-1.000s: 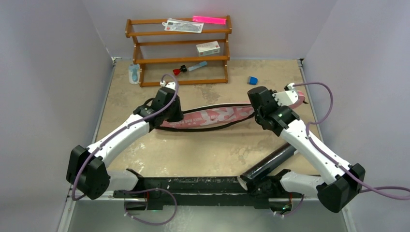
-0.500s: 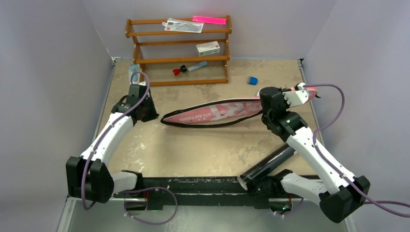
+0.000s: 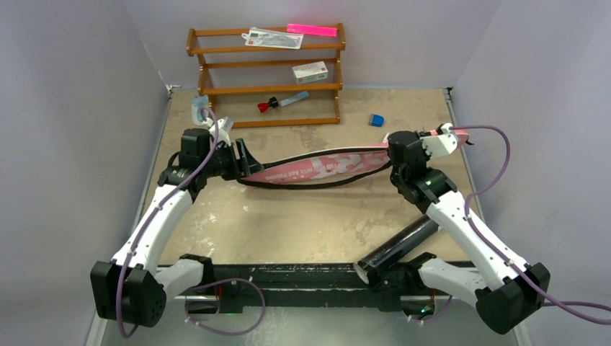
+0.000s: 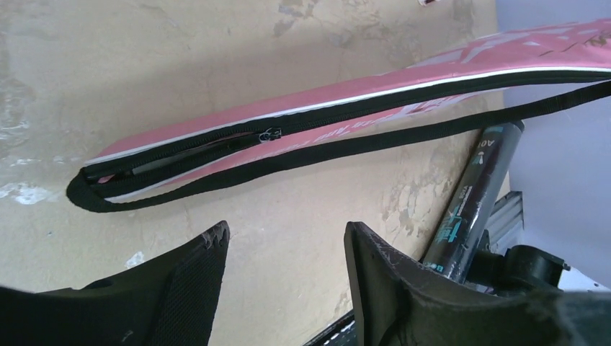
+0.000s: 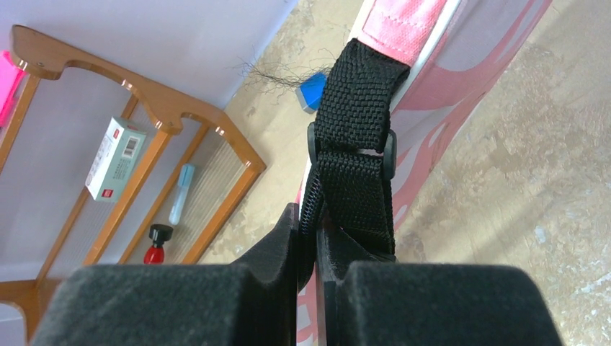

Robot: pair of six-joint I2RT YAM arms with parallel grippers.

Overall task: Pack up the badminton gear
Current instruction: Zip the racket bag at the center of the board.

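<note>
left gripper (image 4: 284,238) opened; bag (image 4: 432,76) lettering unreadable.

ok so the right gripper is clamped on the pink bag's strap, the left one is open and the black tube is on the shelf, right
The black tube is not on the shelf; it lies at the near right of the table, in the top view. The right gripper is clamped on the strap of the pink bag and the left gripper is open.

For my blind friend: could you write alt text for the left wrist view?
A pink racket bag is held up at its right end, zipper partly open. Two black fingers stand apart in front, empty; a black tube lies at right.
</note>
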